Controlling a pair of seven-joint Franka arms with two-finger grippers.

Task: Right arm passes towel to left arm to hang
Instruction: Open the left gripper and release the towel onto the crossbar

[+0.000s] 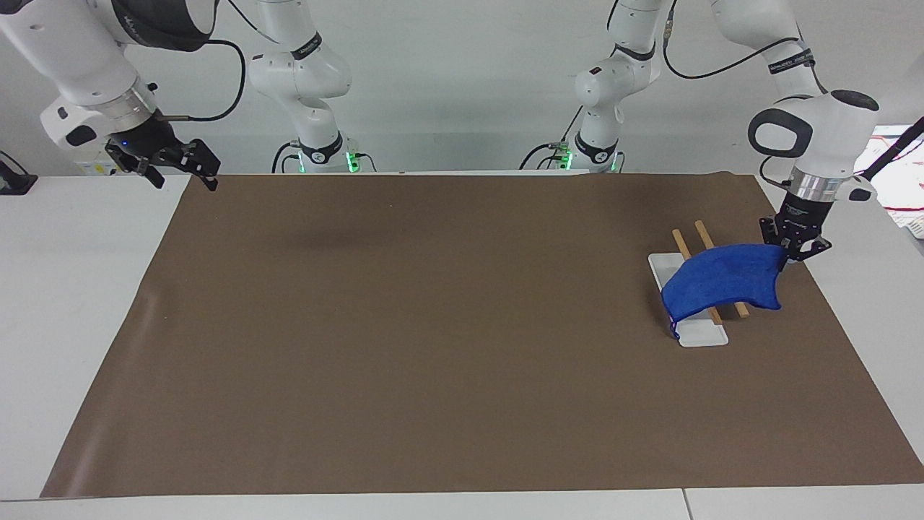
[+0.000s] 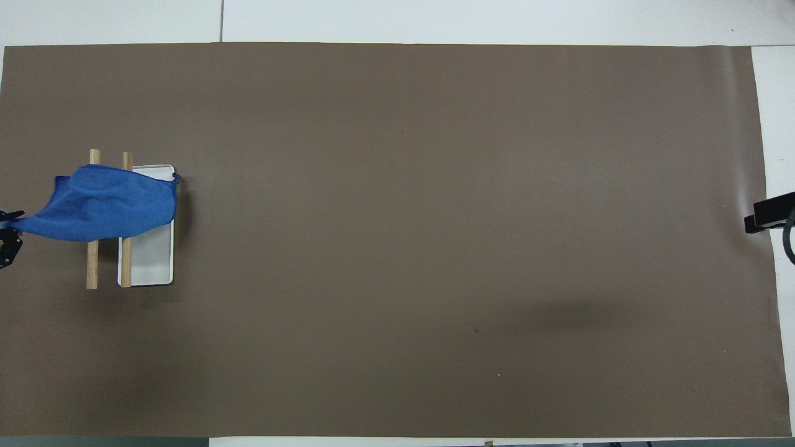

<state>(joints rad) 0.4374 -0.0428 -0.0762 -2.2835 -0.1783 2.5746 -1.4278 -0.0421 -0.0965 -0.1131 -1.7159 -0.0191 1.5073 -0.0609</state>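
The royal-blue towel [image 1: 722,282] lies draped over the two wooden bars [image 1: 702,232] of a rack with a white base [image 1: 704,334], at the left arm's end of the table; it also shows in the overhead view [image 2: 102,205]. My left gripper [image 1: 788,254] is starting to let go of the towel's corner, just beside the rack toward the table's end, with that corner still at its fingers. My right gripper [image 1: 180,173], with its blue light, is open and empty, waiting high by the middle of the brown mat's edge at the right arm's end.
A brown mat [image 1: 433,325] covers most of the white table. Two more white arms stand at the robots' edge of the table [image 1: 310,94] [image 1: 606,87]. Papers [image 1: 902,195] lie past the left arm's end.
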